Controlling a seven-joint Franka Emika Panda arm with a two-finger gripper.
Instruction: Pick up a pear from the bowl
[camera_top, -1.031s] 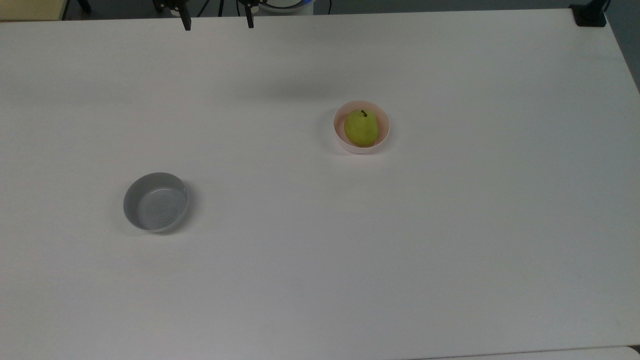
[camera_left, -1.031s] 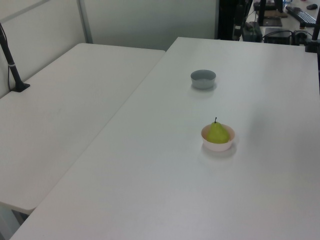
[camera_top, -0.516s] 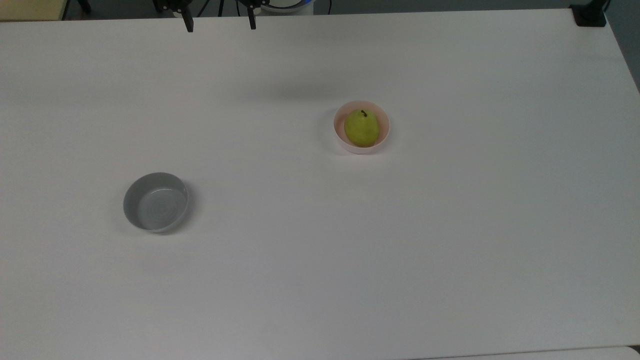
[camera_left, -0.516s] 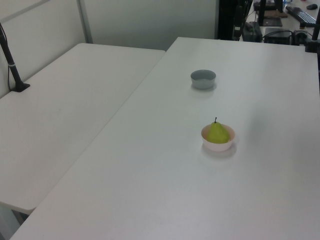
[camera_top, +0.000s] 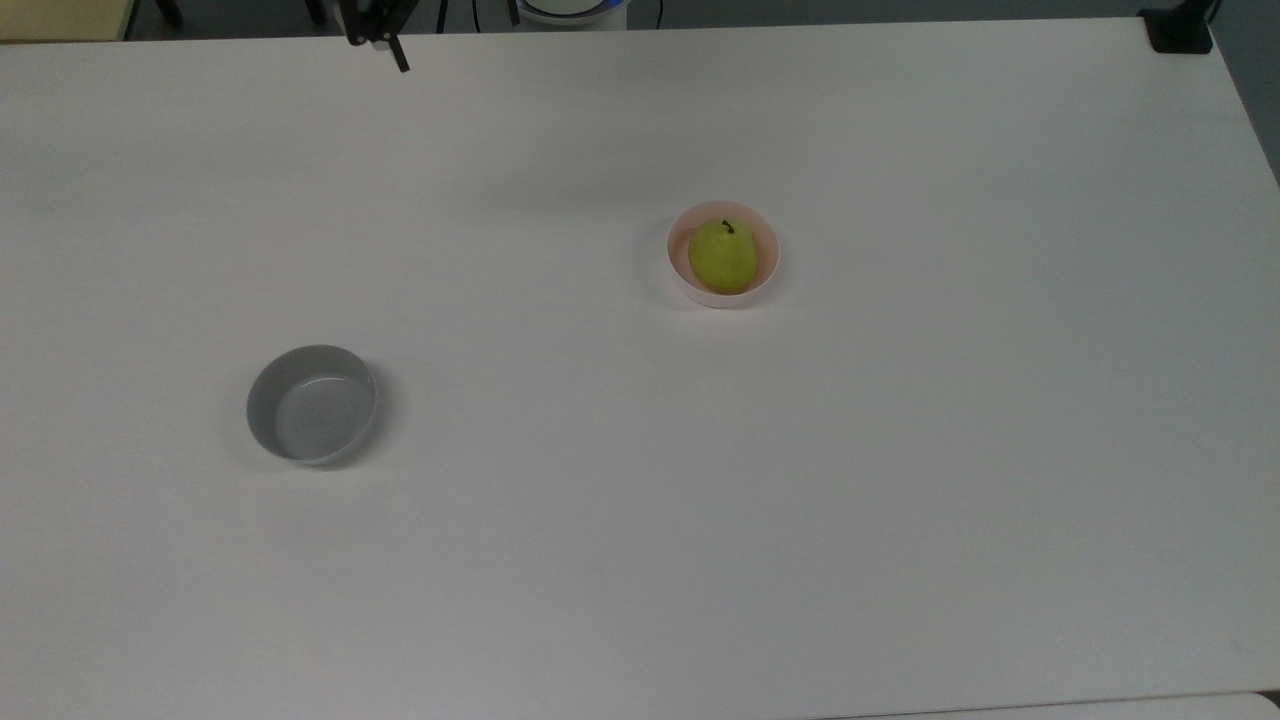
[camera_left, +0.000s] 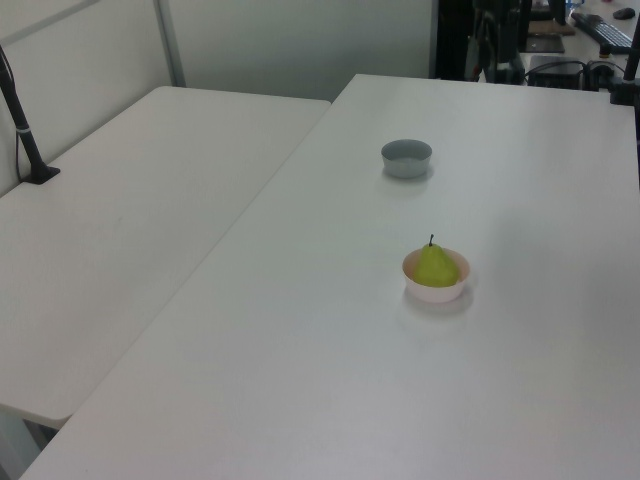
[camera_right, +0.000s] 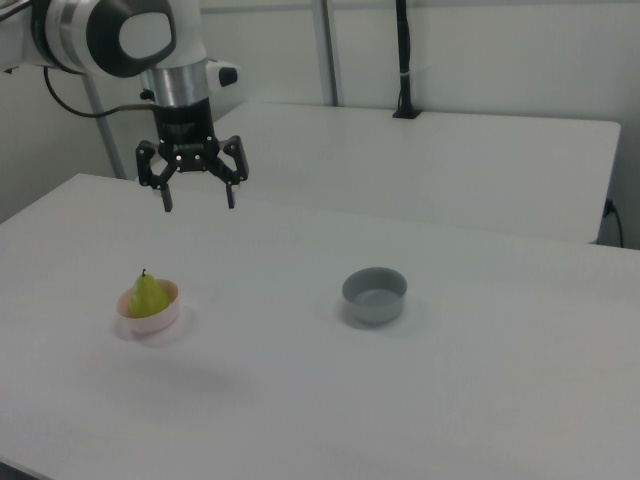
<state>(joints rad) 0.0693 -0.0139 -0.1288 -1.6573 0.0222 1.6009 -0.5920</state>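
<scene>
A yellow-green pear sat upright in a pale pink bowl on a white table, its dark stem pointing up. In the top view the bowl stood right of the table's middle and nearer the far edge than the near one. A grey bowl rested well apart from it, toward the top view's left and closer to the near edge.

In the right view the Franka arm's gripper hung in the air above the table, its two black fingers spread wide with nothing between them. It was raised well above the pink bowl and off toward the table's far edge, touching neither the bowl nor the pear. The grey bowl stood toward the right view's right.

In the left view the pear and pink bowl sat near the table's middle, the grey bowl farther back. A second white table adjoined along the left view's left.
</scene>
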